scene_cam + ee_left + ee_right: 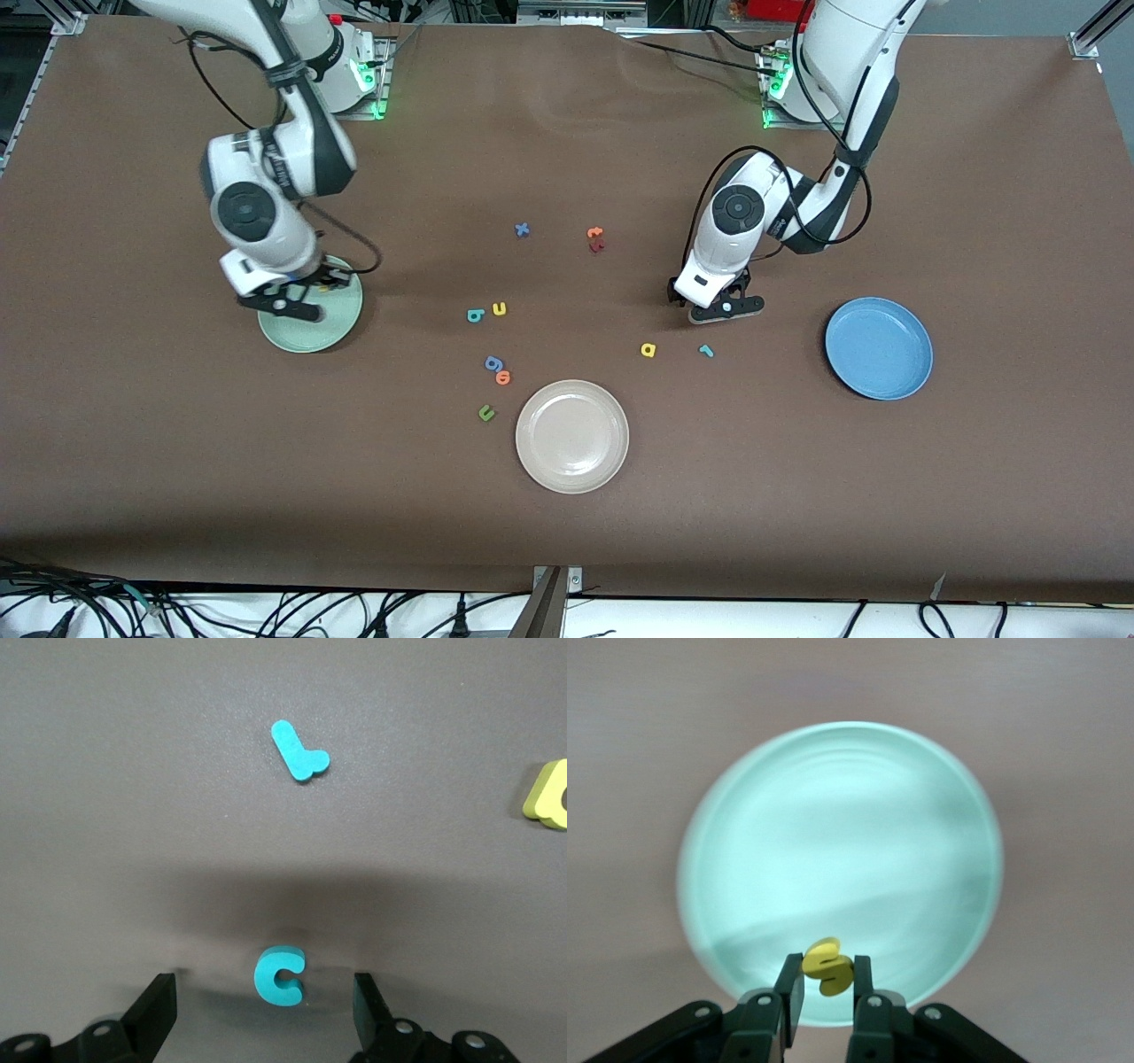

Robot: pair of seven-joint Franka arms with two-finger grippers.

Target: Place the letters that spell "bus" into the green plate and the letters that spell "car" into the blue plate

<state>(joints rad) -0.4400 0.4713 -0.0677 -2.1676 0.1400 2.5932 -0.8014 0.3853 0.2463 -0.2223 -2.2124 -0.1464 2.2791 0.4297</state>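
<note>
Over at the right arm's end of the bench, the right gripper (826,979) hangs above the green plate (341,323), over the part of its rim toward the robot bases, fingers pinching the yellow "s" (827,966) so the letter is up in the air and not in the plate. Lots of bare brown bench around that plate on every side. Moving toward the middle, the teal "b" (475,315) and yellow "u" (500,309) sit just beside each other but apart, with a blue "x" (522,230) farther from the front camera. Nearer the camera than those two is a blue "g" (493,363) touching or nearly touching an orange "o" (503,377), then a green "u" (486,412) close to the edge of the beige plate (611,461), which is the thing nearest the front camera. An orange and dark red pair of letters (595,239) sits stacked up near the "x". Next comes the yellow "a" (648,350), then the teal "r" (706,351), with clear bench between them. The left gripper (264,1001) is low over the bench, fingers spread wide either side of the teal "c" (279,975), with a gap on both sides in the left wrist view. The blue plate (917,377) sits toward the left arm's end, well apart from the letters.
</note>
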